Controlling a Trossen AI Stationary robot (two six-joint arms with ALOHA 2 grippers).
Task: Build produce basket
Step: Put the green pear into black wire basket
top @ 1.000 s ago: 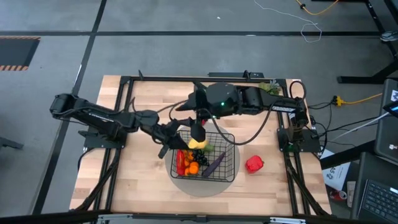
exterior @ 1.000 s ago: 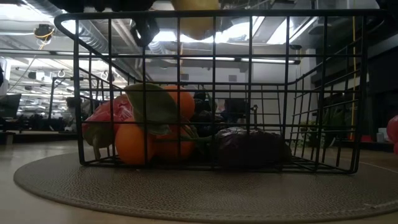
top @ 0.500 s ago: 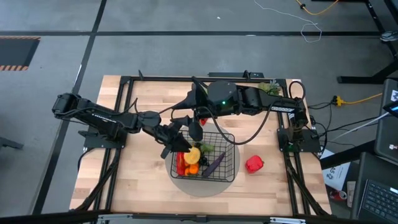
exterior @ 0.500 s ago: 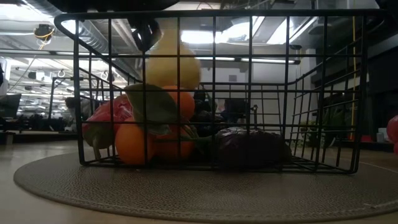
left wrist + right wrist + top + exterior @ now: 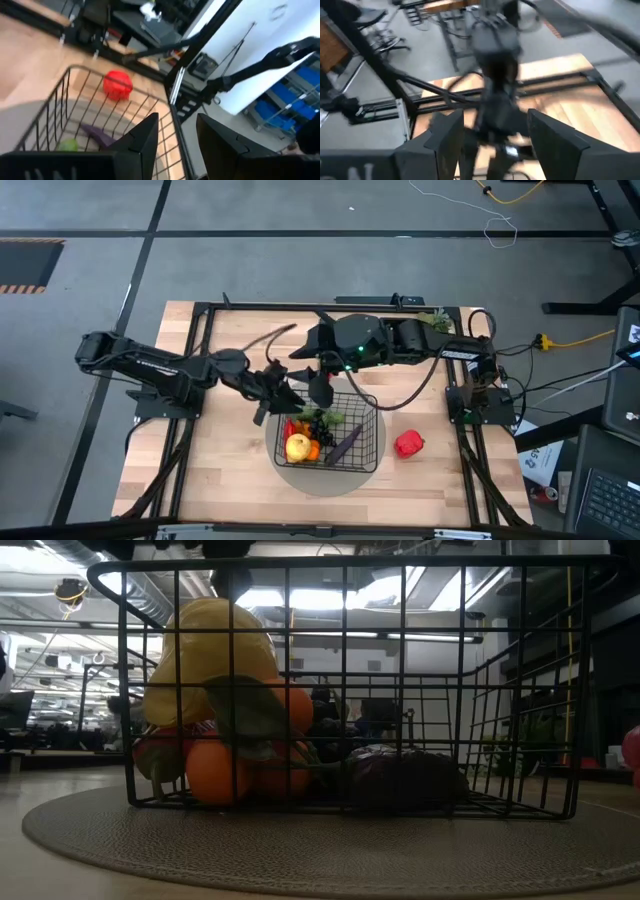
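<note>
The black wire basket (image 5: 332, 436) stands on a round grey mat (image 5: 300, 478). Inside it, a yellow lemon (image 5: 298, 446) lies at the near left, resting on an orange (image 5: 213, 772) and red produce (image 5: 160, 745). A purple eggplant (image 5: 405, 777), dark grapes (image 5: 318, 425) and a green piece (image 5: 67, 145) lie beside them. My left gripper (image 5: 177, 137) hovers open just off the basket's far-left corner, with nothing between its fingers. Above the basket's far rim, my right gripper (image 5: 492, 137) is open and holds nothing. A red pepper (image 5: 408, 444) sits on the table right of the basket.
A green leafy sprig (image 5: 435, 320) lies at the table's far right corner. Black frame rails (image 5: 200, 380) run along the table's left, right and far sides. Bare wood (image 5: 230, 470) stretches left of the mat and toward the near edge.
My left gripper has opened and let go of the lemon, which has dropped into the basket and settled on the produce at its near left. The left gripper has barely moved and is still by the basket's far-left corner.
</note>
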